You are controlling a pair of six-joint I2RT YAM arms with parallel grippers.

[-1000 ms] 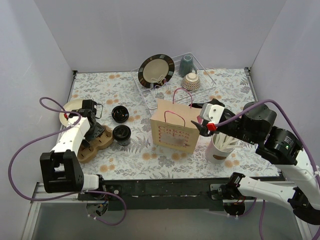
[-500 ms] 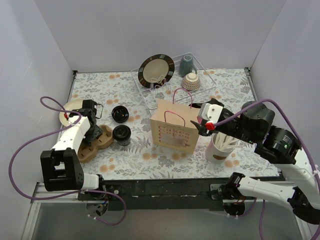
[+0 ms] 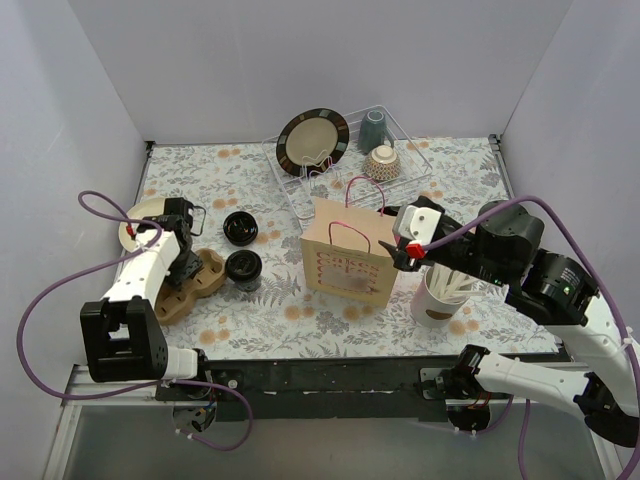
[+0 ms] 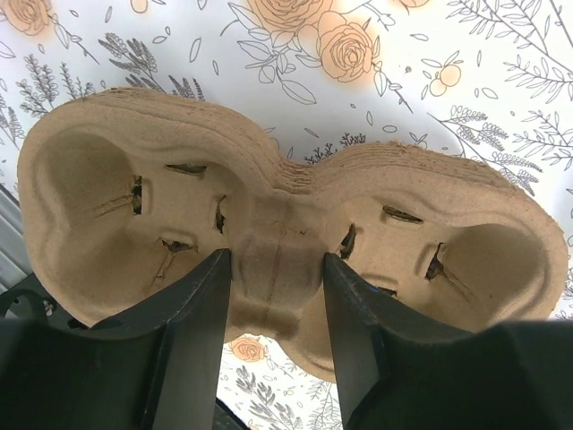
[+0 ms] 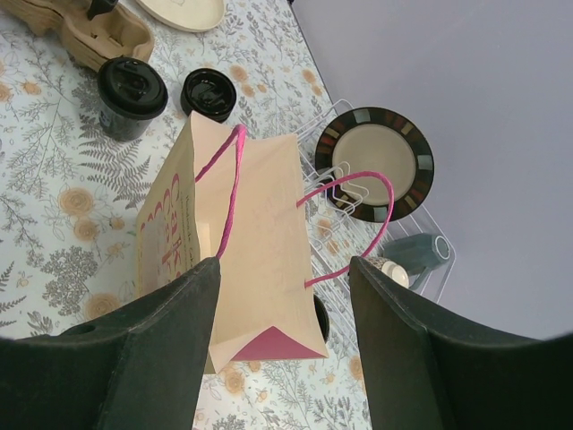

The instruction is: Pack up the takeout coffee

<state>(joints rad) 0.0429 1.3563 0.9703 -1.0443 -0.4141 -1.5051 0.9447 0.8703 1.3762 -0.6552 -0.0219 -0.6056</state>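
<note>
Left claw (image 4: 276, 260) pinches the carrier (image 4: 430, 242) by its middle ridge, lidded cup (image 3: 243, 266) just to its right. Right claw (image 5: 285, 269) partly open, empty, over the bag (image 5: 260, 224).

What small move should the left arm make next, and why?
Probably close the left gripper firmly on the middle ridge of the cup carrier. Its fingers straddle that ridge, but I cannot tell whether they grip it yet.

Left gripper (image 4: 276, 260) hides carrier's (image 4: 269, 161) near rim; bag's (image 5: 251, 224) inside apparently unseen.
</note>
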